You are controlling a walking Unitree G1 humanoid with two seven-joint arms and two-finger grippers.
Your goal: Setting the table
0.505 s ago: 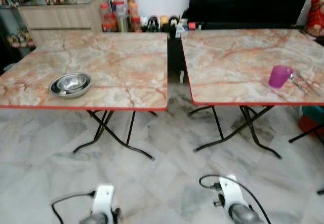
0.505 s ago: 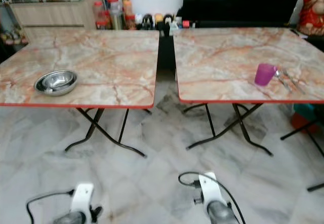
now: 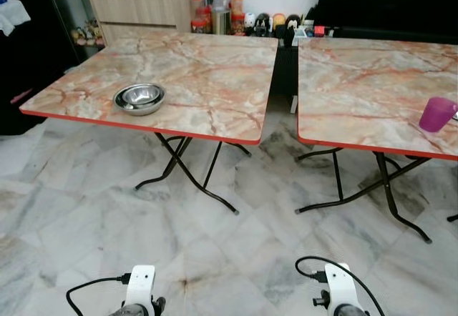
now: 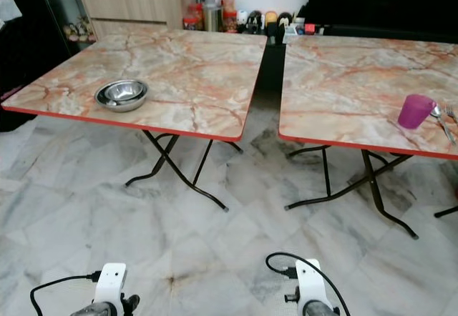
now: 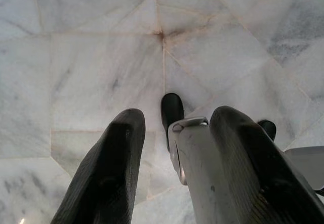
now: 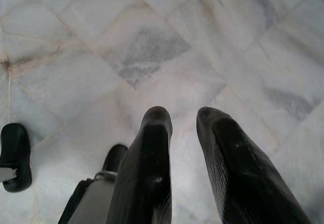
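Round steel bowl (image 3: 139, 99) on marbled, red-edged left worktop (image 3: 215, 80); translucent purple cup (image 4: 415, 111) well right of it — both grippers' (image 5: 174, 127) (image 6: 185, 120) jaws parted, empty, hanging over marble floor (image 3: 215, 237).

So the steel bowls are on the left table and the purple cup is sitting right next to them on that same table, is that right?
Not quite. The steel bowls are on the left table, but the purple cup stands on the right table, near its front edge, far from the bowls. The left eye view shows this.
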